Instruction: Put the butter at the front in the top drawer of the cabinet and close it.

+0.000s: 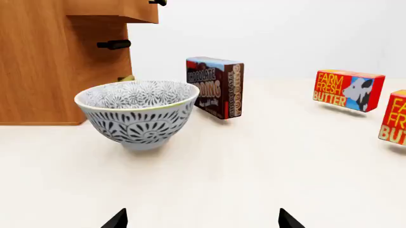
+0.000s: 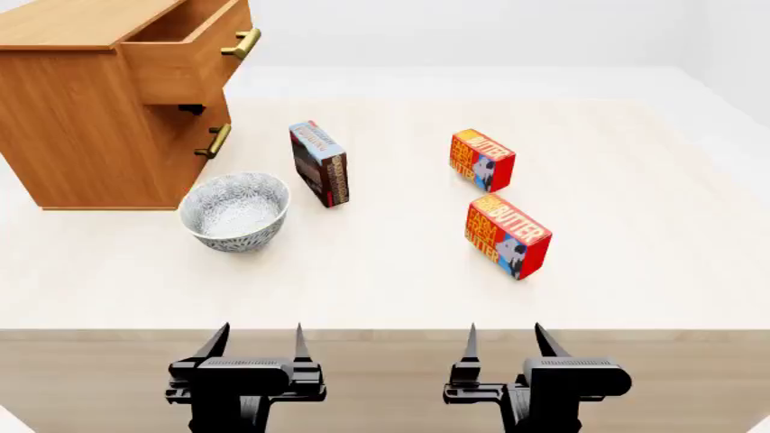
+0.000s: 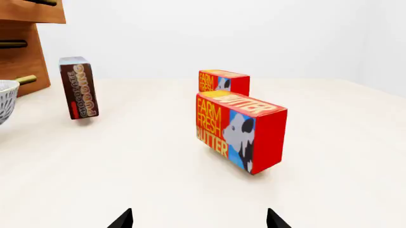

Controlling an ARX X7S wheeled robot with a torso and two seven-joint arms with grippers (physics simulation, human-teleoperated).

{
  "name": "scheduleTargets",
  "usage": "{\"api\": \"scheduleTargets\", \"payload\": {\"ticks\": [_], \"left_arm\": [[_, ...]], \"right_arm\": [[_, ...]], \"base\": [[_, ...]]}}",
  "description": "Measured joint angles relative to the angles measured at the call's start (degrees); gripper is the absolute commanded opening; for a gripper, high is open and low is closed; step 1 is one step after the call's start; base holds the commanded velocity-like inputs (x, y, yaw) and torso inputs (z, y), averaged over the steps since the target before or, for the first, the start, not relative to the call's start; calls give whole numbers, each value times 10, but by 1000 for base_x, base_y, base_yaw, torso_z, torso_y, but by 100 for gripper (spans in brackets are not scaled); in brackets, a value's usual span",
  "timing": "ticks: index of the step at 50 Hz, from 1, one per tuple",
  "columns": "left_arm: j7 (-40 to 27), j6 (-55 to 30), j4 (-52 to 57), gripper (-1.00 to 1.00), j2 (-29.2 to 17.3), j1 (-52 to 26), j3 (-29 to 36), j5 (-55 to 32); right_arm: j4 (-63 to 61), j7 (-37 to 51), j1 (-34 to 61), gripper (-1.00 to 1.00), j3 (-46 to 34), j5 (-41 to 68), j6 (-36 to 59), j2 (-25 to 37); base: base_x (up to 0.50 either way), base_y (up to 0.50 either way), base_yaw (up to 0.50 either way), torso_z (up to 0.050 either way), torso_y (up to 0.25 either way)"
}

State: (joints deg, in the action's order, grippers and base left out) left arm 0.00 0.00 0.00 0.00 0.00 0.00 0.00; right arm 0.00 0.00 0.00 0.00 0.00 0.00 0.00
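Observation:
Two red-orange butter boxes stand on the table. The front butter (image 2: 507, 236) is nearer me, also in the right wrist view (image 3: 240, 131); the other butter (image 2: 481, 159) stands behind it (image 3: 223, 82). The wood cabinet (image 2: 90, 117) is at the far left, its top drawer (image 2: 193, 50) pulled open, brass handle showing. My left gripper (image 2: 256, 347) and right gripper (image 2: 503, 345) are both open and empty, near the table's front edge, apart from every object. The right gripper (image 3: 198, 219) faces the front butter.
A patterned bowl (image 2: 236, 211) stands in front of the cabinet, straight ahead of the left gripper (image 1: 203, 221). A chocolate pudding box (image 2: 319, 164) stands upright behind it. The lower drawer's handle (image 2: 218, 141) sticks out under the open drawer.

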Motion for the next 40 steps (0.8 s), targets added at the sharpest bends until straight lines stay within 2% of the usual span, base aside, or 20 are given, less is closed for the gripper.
{"api": "scheduleTargets", "payload": {"ticks": [20, 29, 35, 40], "left_arm": [[-31, 39, 8, 100, -24, 4, 37, -7], [-47, 71, 38, 100, -39, 4, 53, 12], [-44, 32, 85, 100, -48, -10, 62, 8], [-32, -48, 144, 100, -58, -38, 70, 0]], "right_arm": [[-12, 44, -4, 100, -23, 14, -11, 23], [-60, 63, -8, 100, -35, 3, -18, 38], [-114, 72, 4, 100, -39, -7, 35, 48], [-169, 72, 32, 100, -42, -16, 122, 61]], "base": [[0, 0, 0, 0, 0], [0, 0, 0, 0, 0], [0, 0, 0, 0, 0], [0, 0, 0, 0, 0]]}}
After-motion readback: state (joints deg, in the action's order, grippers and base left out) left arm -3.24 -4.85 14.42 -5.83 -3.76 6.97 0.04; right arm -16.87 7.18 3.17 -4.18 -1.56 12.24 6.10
